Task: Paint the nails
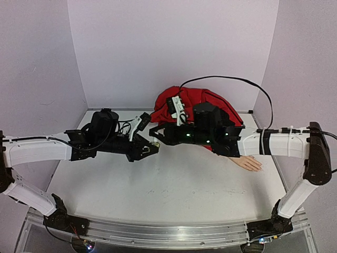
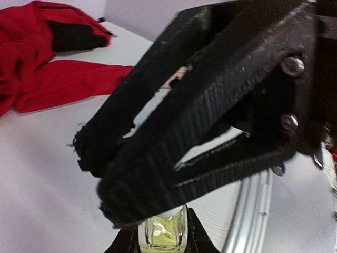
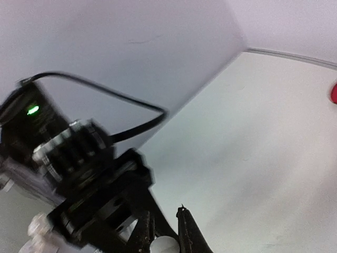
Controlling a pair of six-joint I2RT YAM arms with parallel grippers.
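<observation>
Top external view: the left gripper [image 1: 150, 147] holds the small bottle [image 2: 163, 234]. The right gripper [image 1: 155, 132], narrow, meets it; whether it grips anything I cannot tell. The nails [image 1: 258, 167] lie well to the right on the counter [image 1: 158, 195], on the mannequin hand [image 1: 246, 162], whose fingers point right. They are nearer the right arm.

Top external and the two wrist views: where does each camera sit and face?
Top external: above and behind, looking down at table, both arms, red jacket, mannequin hand.
Left wrist: on the left arm, facing the other arm's jaws and the jacket; own jaws grip a bottle.
Right wrist: on the right arm, facing the left arm and wall; own jaws below.
Shared: top and left wrist both show the jacket.
</observation>
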